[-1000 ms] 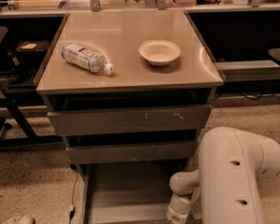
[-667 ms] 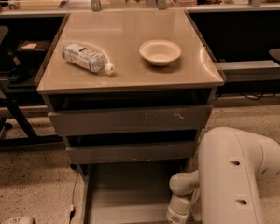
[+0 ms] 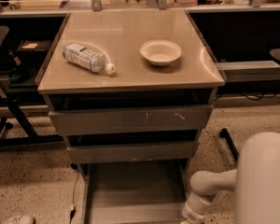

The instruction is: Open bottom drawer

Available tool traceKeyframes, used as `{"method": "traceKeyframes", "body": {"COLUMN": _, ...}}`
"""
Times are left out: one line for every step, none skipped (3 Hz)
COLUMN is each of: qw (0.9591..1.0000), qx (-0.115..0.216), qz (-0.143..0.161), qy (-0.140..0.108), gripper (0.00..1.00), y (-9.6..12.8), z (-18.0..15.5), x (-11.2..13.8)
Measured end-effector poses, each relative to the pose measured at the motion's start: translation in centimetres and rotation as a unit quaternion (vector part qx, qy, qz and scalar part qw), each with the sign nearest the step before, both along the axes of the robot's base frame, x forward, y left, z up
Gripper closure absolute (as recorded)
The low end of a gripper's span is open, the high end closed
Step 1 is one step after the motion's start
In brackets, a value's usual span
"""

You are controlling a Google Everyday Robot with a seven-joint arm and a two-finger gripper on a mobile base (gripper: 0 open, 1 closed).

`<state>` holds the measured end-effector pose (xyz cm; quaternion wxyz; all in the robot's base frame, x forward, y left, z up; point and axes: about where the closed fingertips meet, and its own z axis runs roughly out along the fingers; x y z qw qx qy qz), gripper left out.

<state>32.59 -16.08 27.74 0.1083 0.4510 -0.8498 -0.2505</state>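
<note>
The bottom drawer (image 3: 133,190) is the lowest of the grey cabinet's three drawers. It stands pulled out toward me, and its flat grey tray interior shows. The mid-sized drawer front (image 3: 133,152) and the tallest, scratched drawer front (image 3: 130,119) above it stick out slightly, with dark gaps over them. My white arm (image 3: 263,181) fills the lower right. My gripper (image 3: 192,217) is at the bottom edge of the view, by the front right corner of the bottom drawer, and is mostly cut off by the frame.
A plastic bottle (image 3: 87,57) lies on its side and a white bowl (image 3: 160,52) stands on the cabinet top (image 3: 130,36). A dark chair base (image 3: 9,120) is on the left. Shelving runs along the back. A cable (image 3: 73,195) lies on the speckled floor.
</note>
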Motion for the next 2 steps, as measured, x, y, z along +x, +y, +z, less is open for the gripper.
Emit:
{"method": "traceKeyframes", "body": {"qw": 0.9913, "qx": -0.036, "qz": -0.124, "qy": -0.026, "gripper": 0.0, "y": -7.9, "z": 5.6, "x": -4.1}}
{"method": "traceKeyframes", "body": {"qw": 0.9845, "qx": -0.05, "qz": -0.161, "qy": -0.048, "gripper": 0.0, "y": -11.0, "z": 8.5, "x": -5.6}}
